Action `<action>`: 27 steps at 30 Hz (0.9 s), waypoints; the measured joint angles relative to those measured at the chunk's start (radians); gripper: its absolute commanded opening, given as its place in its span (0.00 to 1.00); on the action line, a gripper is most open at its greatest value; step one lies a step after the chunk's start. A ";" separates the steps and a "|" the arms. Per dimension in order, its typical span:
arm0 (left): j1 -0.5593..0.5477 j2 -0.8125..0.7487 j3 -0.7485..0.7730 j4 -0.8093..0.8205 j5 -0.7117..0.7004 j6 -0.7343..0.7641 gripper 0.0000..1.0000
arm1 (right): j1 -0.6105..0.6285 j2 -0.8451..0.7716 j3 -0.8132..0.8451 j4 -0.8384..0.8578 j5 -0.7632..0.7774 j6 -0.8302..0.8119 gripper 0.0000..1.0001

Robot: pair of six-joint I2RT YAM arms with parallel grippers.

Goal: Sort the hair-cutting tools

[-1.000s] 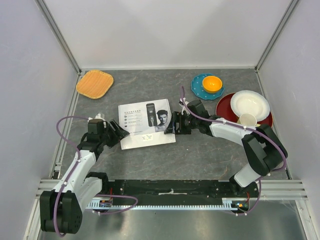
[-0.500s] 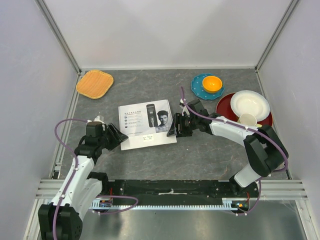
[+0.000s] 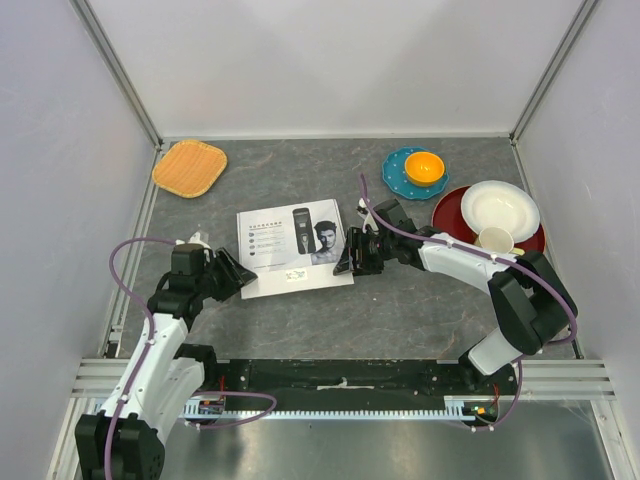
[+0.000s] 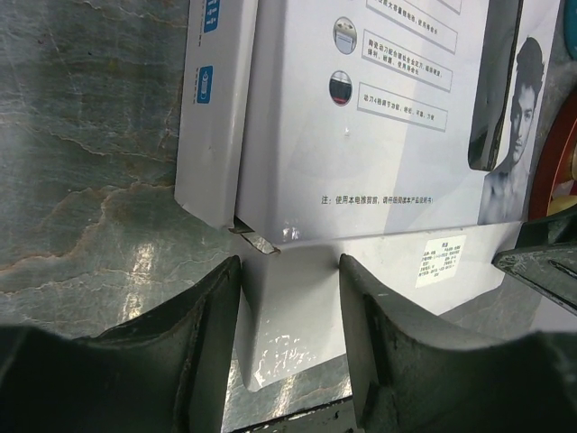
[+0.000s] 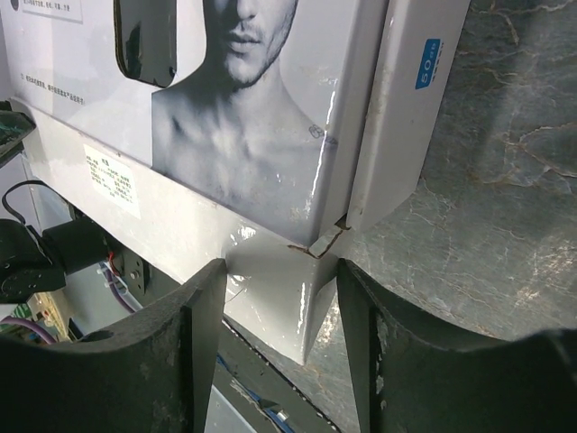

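Your left end effector (image 4: 290, 271) and right end effector (image 5: 281, 271) reach low, jaws half-wide, straddling the white box (image 3: 275, 240) at its near corners; can't tell if clamped.

We see a grey marbled tabletop (image 3: 400, 310), plain white walls (image 3: 330, 60) on three sides, what seem aluminium corner posts (image 3: 115, 65), even light.

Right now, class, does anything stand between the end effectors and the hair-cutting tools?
Likely yes: no tools show. The left end effector and right end effector face the near corners of a closed white box; its printed lid would cover anything inside.
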 measured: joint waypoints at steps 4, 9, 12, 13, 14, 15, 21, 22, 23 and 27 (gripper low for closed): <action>0.000 0.001 0.004 -0.006 -0.002 0.000 0.56 | 0.001 0.000 0.000 -0.003 0.005 -0.001 0.59; -0.001 0.002 0.015 -0.021 -0.010 0.000 0.59 | 0.002 -0.007 0.000 -0.016 0.019 -0.010 0.63; -0.003 0.004 0.020 -0.027 -0.016 0.000 0.59 | 0.002 -0.013 0.000 -0.022 0.028 -0.017 0.63; -0.003 0.005 0.021 -0.028 -0.016 0.000 0.59 | 0.002 -0.013 0.000 -0.024 0.029 -0.019 0.62; -0.003 0.007 0.023 -0.029 -0.016 0.000 0.59 | 0.002 -0.014 0.000 -0.026 0.031 -0.020 0.62; -0.003 0.010 0.025 -0.031 -0.017 0.000 0.59 | 0.002 -0.014 0.000 -0.027 0.032 -0.021 0.62; -0.003 0.017 0.030 -0.045 -0.025 0.000 0.59 | 0.004 -0.014 0.000 -0.034 0.035 -0.023 0.61; -0.003 0.017 0.030 -0.047 -0.026 0.000 0.60 | 0.004 -0.014 0.000 -0.034 0.036 -0.023 0.61; -0.004 0.017 0.030 -0.048 -0.027 0.000 0.60 | 0.004 -0.014 0.000 -0.034 0.038 -0.023 0.61; -0.006 0.018 0.031 -0.051 -0.036 0.000 0.60 | 0.004 -0.014 0.000 -0.034 0.042 -0.023 0.58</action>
